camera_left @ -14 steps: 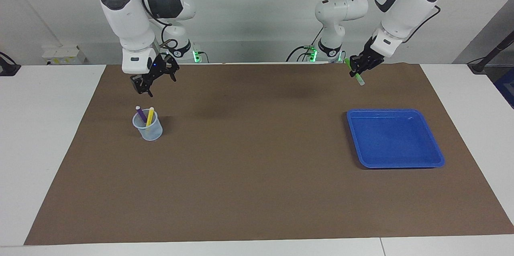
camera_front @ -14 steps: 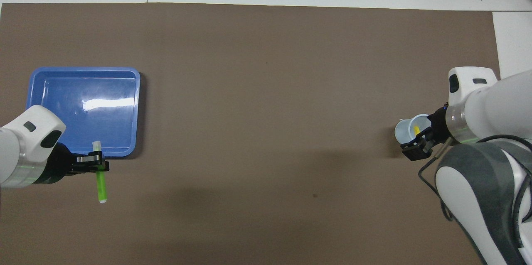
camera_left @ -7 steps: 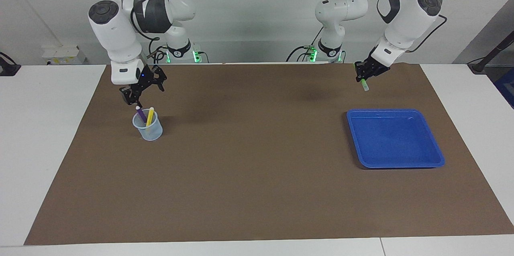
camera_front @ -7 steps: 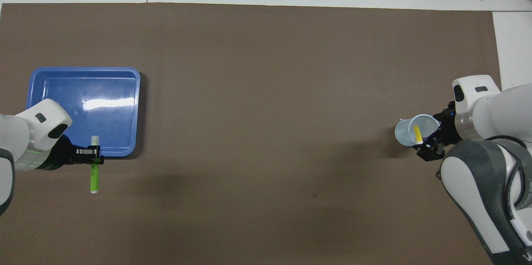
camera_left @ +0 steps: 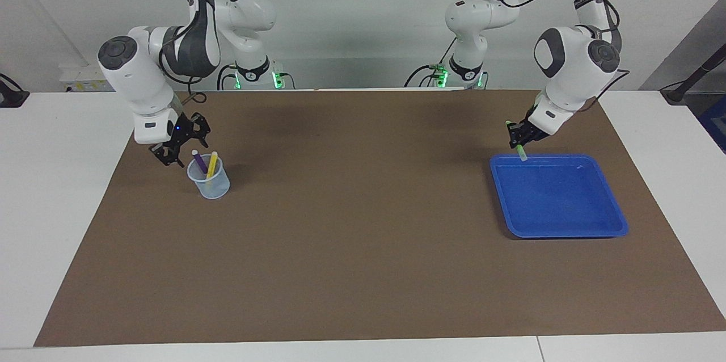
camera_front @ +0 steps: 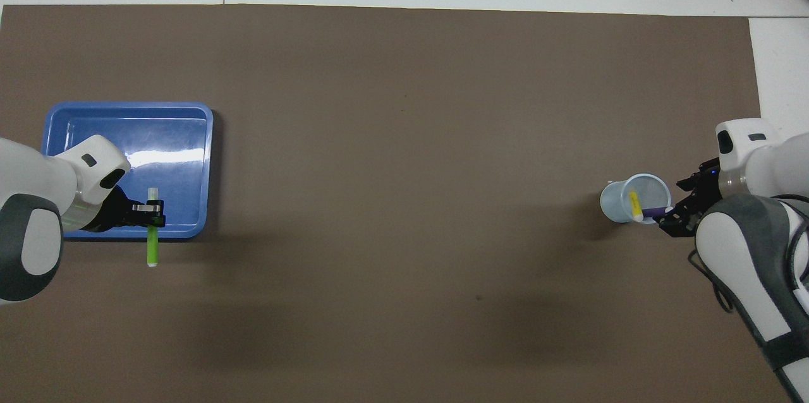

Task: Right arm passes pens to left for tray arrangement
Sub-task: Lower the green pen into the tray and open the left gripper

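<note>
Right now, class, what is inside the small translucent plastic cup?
The translucent cup holds two upright pens, a purple one and a yellow one. Their lower ends are blurred by the cup's wall.

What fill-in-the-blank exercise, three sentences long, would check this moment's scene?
1. The left gripper holds the ____ pen.
2. That pen's tip is over the rim of the blue ____.
3. The purple pen and the yellow pen stand in the ____, beside the right gripper.

Missing words: green; tray; cup
</note>
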Robot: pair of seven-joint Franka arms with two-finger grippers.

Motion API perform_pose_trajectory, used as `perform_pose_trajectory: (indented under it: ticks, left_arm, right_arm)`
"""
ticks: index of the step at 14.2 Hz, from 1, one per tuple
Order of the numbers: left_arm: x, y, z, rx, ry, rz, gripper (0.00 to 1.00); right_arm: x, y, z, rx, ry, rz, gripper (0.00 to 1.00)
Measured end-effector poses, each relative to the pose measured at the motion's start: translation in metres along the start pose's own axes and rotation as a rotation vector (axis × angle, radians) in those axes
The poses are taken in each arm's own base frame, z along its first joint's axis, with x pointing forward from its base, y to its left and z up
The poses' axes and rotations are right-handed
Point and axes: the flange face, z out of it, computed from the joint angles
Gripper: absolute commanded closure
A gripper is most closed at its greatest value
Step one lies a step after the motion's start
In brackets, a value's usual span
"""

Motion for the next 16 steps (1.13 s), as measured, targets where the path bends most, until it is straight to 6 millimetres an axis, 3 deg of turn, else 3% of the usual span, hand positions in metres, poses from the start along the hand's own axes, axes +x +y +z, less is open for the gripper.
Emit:
perform_pose_trajectory:
  ticks: [3, 10, 13, 16]
  left_arm:
    - [0.009, -0.004, 0.012, 0.003, 0.015, -0.001, 1.00]
    - [0.047, -0.012, 0.058, -0.008, 0.041, -0.004, 1.00]
    - [0.060, -0.015, 0.075, 0.001, 0.048, 0.006, 1.00]
    - [0.067, -0.017, 0.085, 0.003, 0.048, 0.009, 1.00]
  right_arm:
    - [0.005, -0.004, 0.002, 0.003, -0.003, 0.055, 0.40]
    - [0.002, -0.005, 0.007, 0.012, -0.010, 0.072, 0.46]
    - [0.001, -0.006, 0.009, 0.014, -0.012, 0.072, 0.65]
    - [0.000, -0.007, 0.013, 0.022, -0.017, 0.073, 0.94]
